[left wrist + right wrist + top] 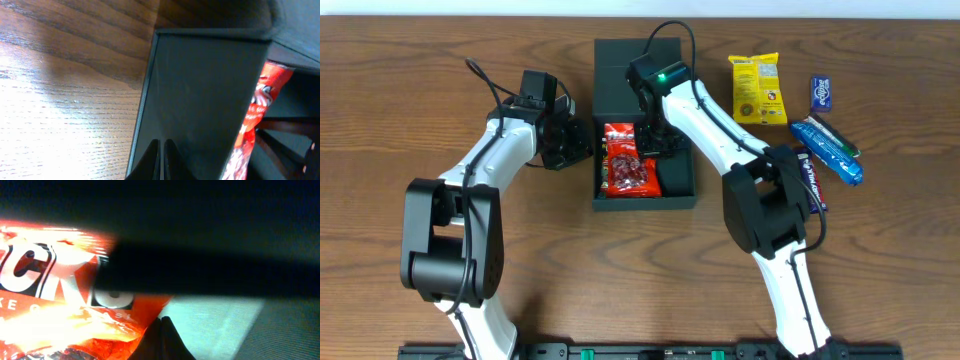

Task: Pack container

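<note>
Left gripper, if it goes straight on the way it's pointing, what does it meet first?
The container: the left gripper points at its outer side wall, apparently from close by. How close is unclear from the wrist view.

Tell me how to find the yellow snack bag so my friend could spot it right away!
Start at the dark green box in the middle of the wooden table. Just right of it, toward the far edge, a yellow packet lies flat. It is the only yellow one; its neighbours, a small packet and a long packet, are blue.
</note>
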Robot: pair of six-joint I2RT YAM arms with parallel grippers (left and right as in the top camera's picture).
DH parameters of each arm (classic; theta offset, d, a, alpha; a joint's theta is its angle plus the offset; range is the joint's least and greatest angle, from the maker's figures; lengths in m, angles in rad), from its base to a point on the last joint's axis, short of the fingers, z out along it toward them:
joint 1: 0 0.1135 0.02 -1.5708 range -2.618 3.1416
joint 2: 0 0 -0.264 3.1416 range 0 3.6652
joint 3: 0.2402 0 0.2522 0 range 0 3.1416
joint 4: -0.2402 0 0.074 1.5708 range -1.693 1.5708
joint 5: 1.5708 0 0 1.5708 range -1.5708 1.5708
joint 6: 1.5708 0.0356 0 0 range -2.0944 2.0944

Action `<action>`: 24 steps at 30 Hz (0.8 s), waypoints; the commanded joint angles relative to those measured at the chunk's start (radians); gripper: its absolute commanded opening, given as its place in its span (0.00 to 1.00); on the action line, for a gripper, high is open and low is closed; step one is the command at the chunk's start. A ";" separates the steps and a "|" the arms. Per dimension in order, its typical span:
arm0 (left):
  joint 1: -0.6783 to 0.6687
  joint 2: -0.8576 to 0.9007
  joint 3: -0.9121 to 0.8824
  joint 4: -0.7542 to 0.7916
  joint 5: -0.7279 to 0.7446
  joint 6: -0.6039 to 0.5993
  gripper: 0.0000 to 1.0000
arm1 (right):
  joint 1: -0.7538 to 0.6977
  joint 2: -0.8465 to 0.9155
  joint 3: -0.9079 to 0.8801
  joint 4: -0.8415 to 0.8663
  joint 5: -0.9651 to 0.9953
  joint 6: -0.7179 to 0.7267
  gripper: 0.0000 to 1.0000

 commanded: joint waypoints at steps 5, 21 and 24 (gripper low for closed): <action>0.000 0.054 -0.005 0.009 0.027 -0.023 0.06 | 0.016 -0.037 -0.007 0.004 -0.147 -0.027 0.02; 0.001 0.054 -0.005 0.016 0.027 -0.023 0.06 | 0.014 -0.112 0.057 -0.091 -0.061 -0.074 0.02; 0.001 0.054 -0.005 0.016 0.027 -0.023 0.06 | 0.010 -0.187 0.129 -0.108 -0.042 -0.101 0.01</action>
